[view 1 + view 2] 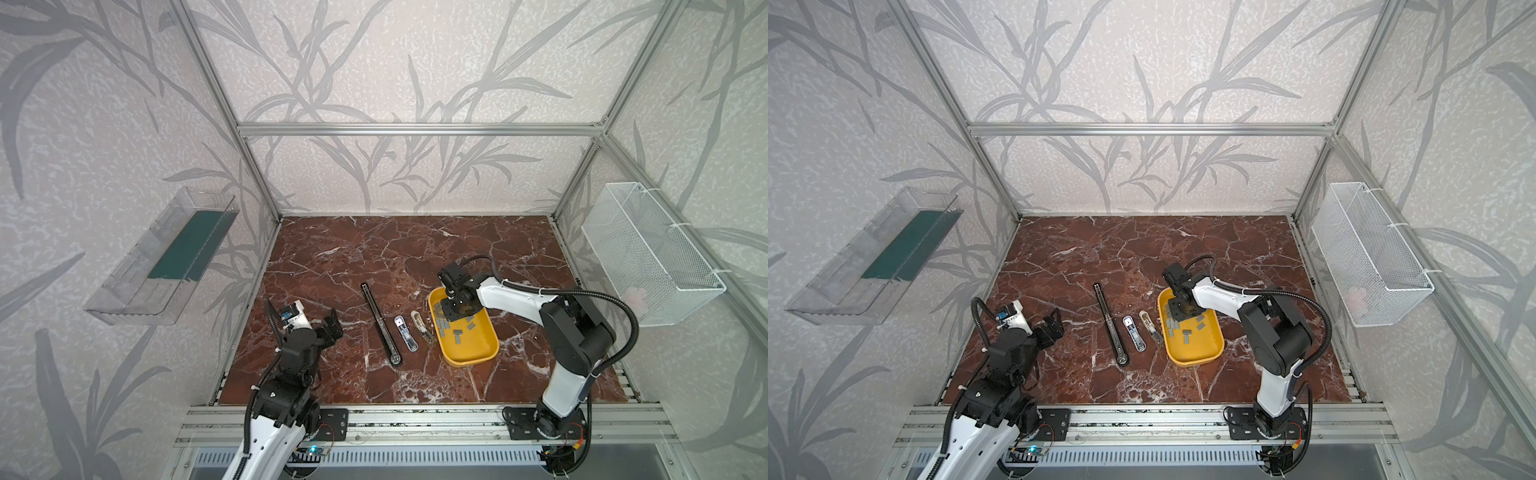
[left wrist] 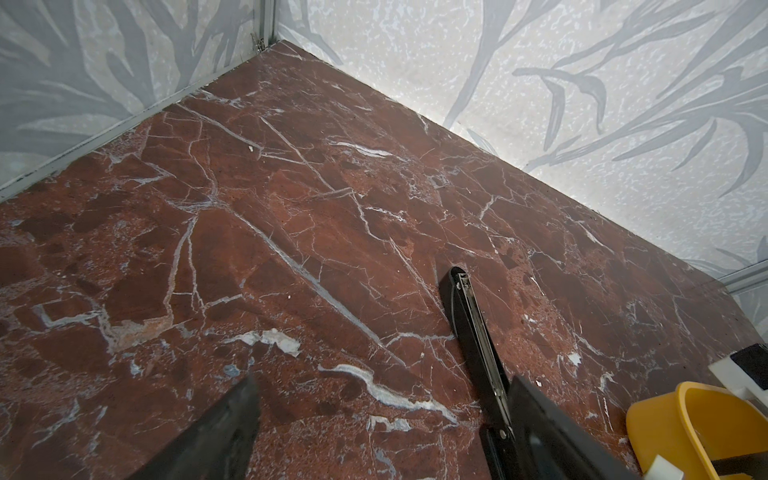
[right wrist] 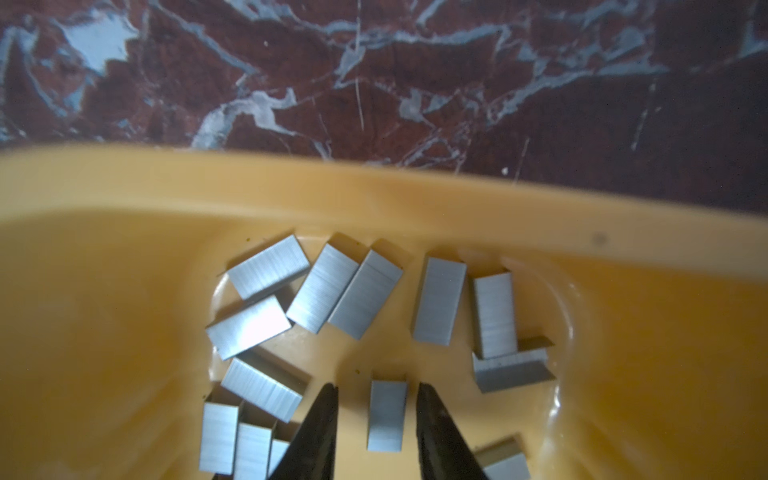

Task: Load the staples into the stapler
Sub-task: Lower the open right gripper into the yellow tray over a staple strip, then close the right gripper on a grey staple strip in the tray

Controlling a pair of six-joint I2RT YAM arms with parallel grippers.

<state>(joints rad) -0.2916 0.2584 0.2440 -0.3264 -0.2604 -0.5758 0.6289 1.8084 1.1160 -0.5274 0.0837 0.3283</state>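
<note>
My right jaws stand narrow, straddling one staple strip (image 3: pixel 386 415) in the yellow tray (image 3: pixel 374 195), not touching it. I should centre, sink to the tray floor and close gently on its long sides, clear of the other staples (image 3: pixel 440 299). Beyond, the blue stapler (image 1: pixel 405 333) lies on the worktop (image 1: pixel 332 257); my left jaws hang wide, empty.
</note>
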